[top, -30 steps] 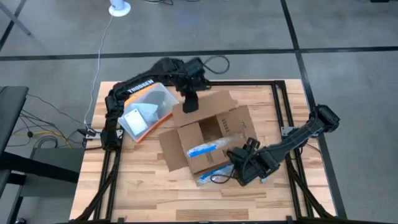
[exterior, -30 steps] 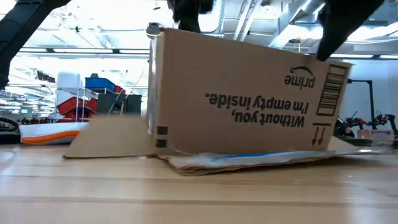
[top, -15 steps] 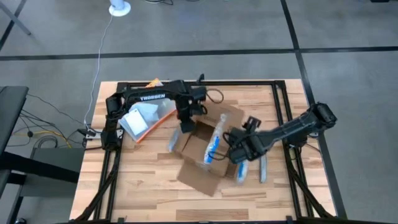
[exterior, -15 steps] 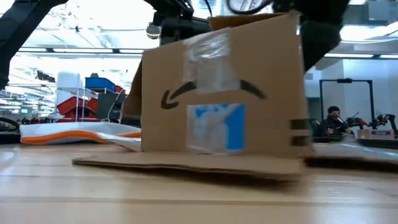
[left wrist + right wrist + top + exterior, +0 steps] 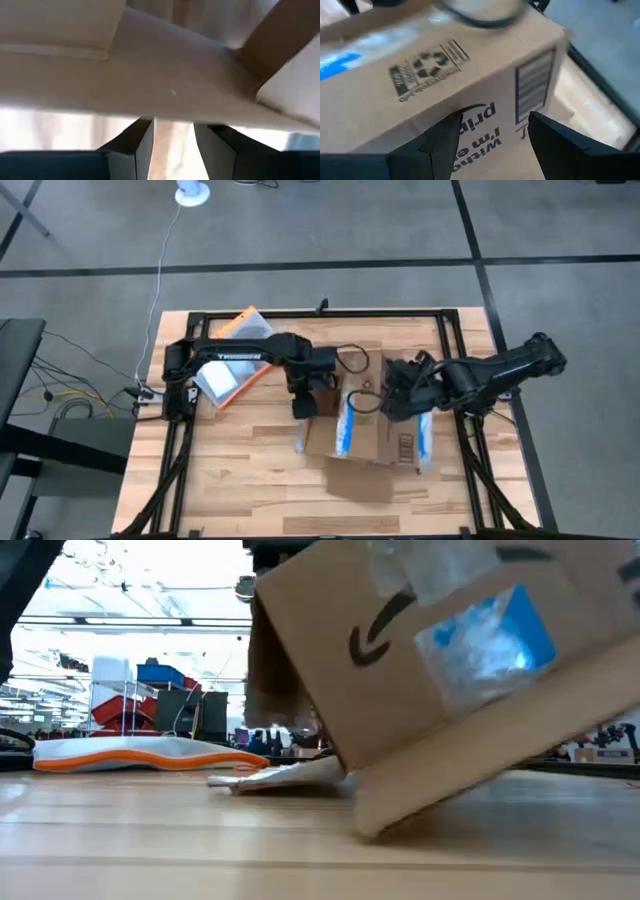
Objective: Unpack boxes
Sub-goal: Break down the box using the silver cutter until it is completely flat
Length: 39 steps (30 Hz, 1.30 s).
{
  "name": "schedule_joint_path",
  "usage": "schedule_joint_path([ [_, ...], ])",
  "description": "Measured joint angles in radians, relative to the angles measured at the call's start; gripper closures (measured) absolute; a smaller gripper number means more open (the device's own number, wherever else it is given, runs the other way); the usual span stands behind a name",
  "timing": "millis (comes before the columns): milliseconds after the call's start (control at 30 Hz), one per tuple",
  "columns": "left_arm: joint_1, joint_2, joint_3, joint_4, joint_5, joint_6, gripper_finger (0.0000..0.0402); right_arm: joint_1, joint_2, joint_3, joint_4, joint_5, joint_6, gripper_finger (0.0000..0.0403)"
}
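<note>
Box [image 5: 365, 425], tilted mid-table; left gripper [image 5: 303, 402] open at a flap, right gripper [image 5: 400, 395] parted against the far side. Risk: slip, or contents spilling over pouch [image 5: 232, 358]

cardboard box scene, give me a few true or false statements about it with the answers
1. The cardboard box sits flat on the table. False: in the low view it is tilted, one edge down on the wood and the rest raised.
2. The left gripper is at the box's left side and the right gripper at its right side. True.
3. The orange-edged pouch lies inside the box. False: it lies on the table beside the left arm, apart from the box.
4. A barcode shows on the box face in the right wrist view. True.
5. Blue-and-white tape shows on the box. True.
</note>
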Motion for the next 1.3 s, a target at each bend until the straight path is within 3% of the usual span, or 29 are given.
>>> schedule_joint_path([
  [133, 0.041, -0.068, 0.005, -0.013, -0.269, 0.06, 0.0275, 0.043, 0.0, -0.037, -0.016, -0.005, 0.066, 0.0186],
  [233, 0.079, -0.112, 0.003, -0.002, -0.405, 0.069, 0.0275, 0.039, 0.033, -0.088, -0.006, -0.03, 0.081, 0.0186],
  [300, 0.116, -0.146, 0.003, 0.045, -0.432, 0.088, 0.0275, 0.035, 0.068, -0.122, 0.003, -0.067, 0.082, 0.0186],
  [400, 0.157, -0.165, 0.004, 0.176, -0.298, 0.153, 0.0275, 0.043, 0.106, -0.117, -0.043, -0.091, 0.118, 0.0186],
  [500, 0.145, -0.163, 0.003, 0.27, -0.166, 0.225, 0.0275, 0.063, 0.113, -0.078, -0.085, -0.188, 0.181, 0.0186],
  [600, 0.135, -0.137, 0.004, 0.35, -0.163, 0.33, 0.0275, 0.11, 0.102, -0.065, -0.051, -0.307, 0.268, 0.0186],
  [667, 0.14, -0.093, 0.004, 0.417, -0.168, 0.375, 0.0275, 0.152, 0.109, -0.088, 0.027, -0.33, 0.338, 0.0186],
  [800, 0.164, -0.013, 0.003, 0.443, -0.155, 0.417, 0.0275, 0.172, 0.138, -0.164, 0.226, -0.326, 0.451, 0.0186],
  [933, 0.202, 0.022, 0.01, 0.323, -0.117, 0.349, 0.0275, 0.163, 0.168, -0.179, 0.209, -0.278, 0.501, 0.0186],
  [1100, 0.19, 0.002, 0.006, 0.101, -0.034, 0.218, 0.0275, 0.07, 0.165, -0.194, 0.124, -0.212, 0.394, 0.0186],
  [1300, 0.101, -0.027, 0.001, 0.003, -0.035, 0.042, 0.0275, -0.11, 0.171, -0.199, 0.101, -0.209, 0.062, 0.0186],
])
